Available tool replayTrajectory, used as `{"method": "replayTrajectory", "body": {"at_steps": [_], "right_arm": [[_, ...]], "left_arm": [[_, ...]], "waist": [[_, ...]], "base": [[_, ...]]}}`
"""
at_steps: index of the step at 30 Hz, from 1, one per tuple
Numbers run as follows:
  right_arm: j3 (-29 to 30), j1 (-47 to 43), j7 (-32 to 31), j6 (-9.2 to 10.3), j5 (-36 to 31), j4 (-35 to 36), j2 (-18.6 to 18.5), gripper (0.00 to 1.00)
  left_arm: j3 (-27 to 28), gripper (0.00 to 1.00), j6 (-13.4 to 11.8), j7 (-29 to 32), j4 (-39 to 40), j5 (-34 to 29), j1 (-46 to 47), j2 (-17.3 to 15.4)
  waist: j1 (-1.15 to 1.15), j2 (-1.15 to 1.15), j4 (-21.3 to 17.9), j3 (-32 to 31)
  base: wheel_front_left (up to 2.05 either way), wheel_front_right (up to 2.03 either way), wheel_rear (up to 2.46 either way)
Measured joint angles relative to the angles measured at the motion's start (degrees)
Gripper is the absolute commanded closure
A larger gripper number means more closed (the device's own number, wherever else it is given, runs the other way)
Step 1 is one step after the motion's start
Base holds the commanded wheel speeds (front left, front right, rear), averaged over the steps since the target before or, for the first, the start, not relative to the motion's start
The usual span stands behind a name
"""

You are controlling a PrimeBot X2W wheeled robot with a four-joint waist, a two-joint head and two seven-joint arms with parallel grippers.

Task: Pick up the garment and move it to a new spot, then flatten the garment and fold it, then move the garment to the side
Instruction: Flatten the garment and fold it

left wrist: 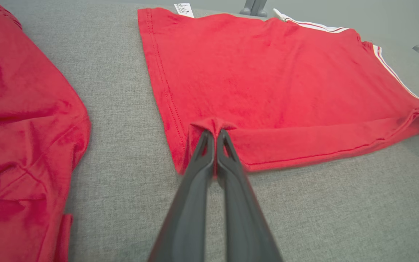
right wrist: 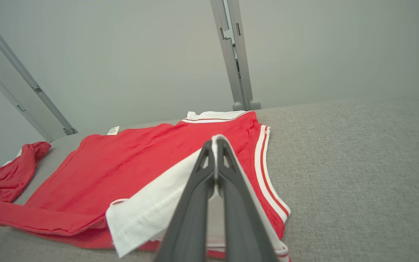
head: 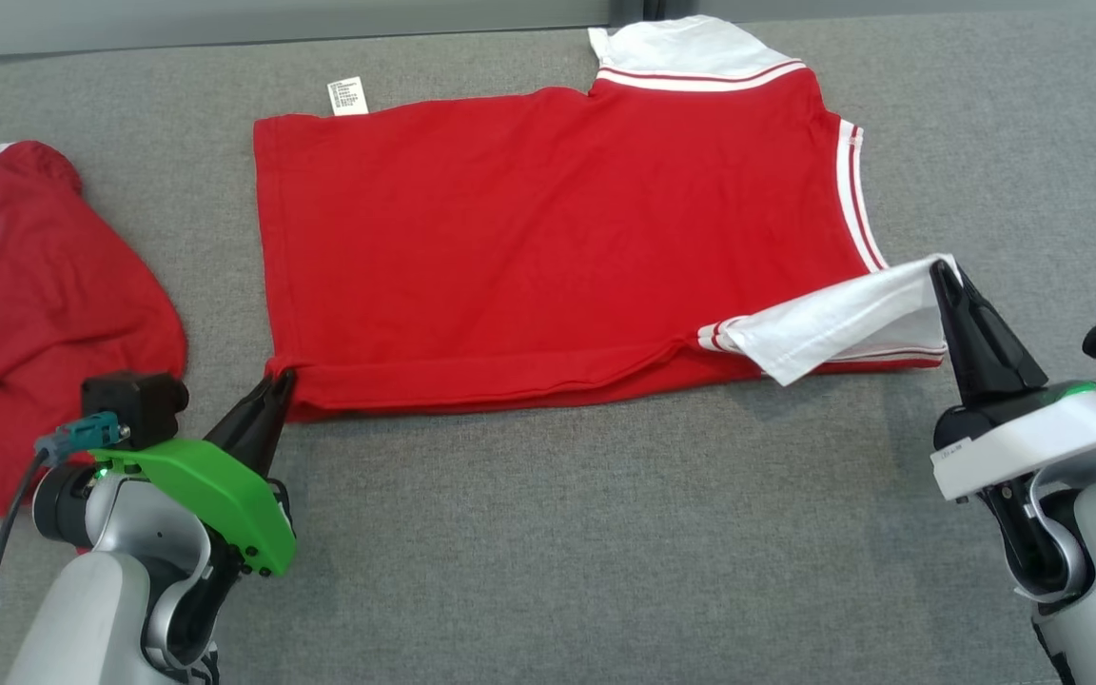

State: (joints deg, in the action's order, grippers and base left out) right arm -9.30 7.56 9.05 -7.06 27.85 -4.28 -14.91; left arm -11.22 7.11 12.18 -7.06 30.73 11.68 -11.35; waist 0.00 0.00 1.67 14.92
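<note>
toward the far middle of the grey fabric worktop (head: 605, 533): red shirt (head: 548, 238), spread mostly flat, well clear of the near edge. white collar piece with red stripes at the shirt's far side, right of centre. white label (head: 348, 95) sticking out at the shirt's far left corner. near side of the shirt doubled over in a narrow band running left to right.

left gripper (head: 277, 381), green wrist cover, low over the worktop at the shirt's near left corner. fingers pressed together, pinching that corner; small peak of red cloth gathered between the tips, plain in the left wrist view.

right gripper (head: 938, 271), white wrist cover, toward the right edge of the worktop. fingers pressed together, pinching the end of the white sleeve (head: 833, 323). sleeve held up off the surface, stretched from the shirt's near right corner to the tips, lower flap hanging slack with a shadow beneath.

second red garment (head: 44, 304), white patch at its far end, crumpled at the left edge of the worktop, apart from the shirt, close by the left arm.
</note>
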Motion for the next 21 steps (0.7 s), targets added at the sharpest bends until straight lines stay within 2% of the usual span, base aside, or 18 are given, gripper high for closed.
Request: {"method": "replayTrajectory", "body": {"at_steps": [6,21], "right_arm": [[0.1,4.6,-1.6,0.0,-0.1,-0.6,-1.6,1.0],[0.0,11.8,-3.6,0.0,-0.1,-6.4,-2.1,1.0]], "left_arm": [[-0.1,1.0,-0.1,2.2,0.1,0.3,2.6,-0.1],[-0.3,1.0,-1.4,5.4,-3.7,0.7,8.4,1.0]], "waist": [[0.0,0.0,0.3,1.9],[0.01,0.0,1.4,6.2]], "base": [[0.0,0.0,0.0],[0.0,0.0,0.0]]}}
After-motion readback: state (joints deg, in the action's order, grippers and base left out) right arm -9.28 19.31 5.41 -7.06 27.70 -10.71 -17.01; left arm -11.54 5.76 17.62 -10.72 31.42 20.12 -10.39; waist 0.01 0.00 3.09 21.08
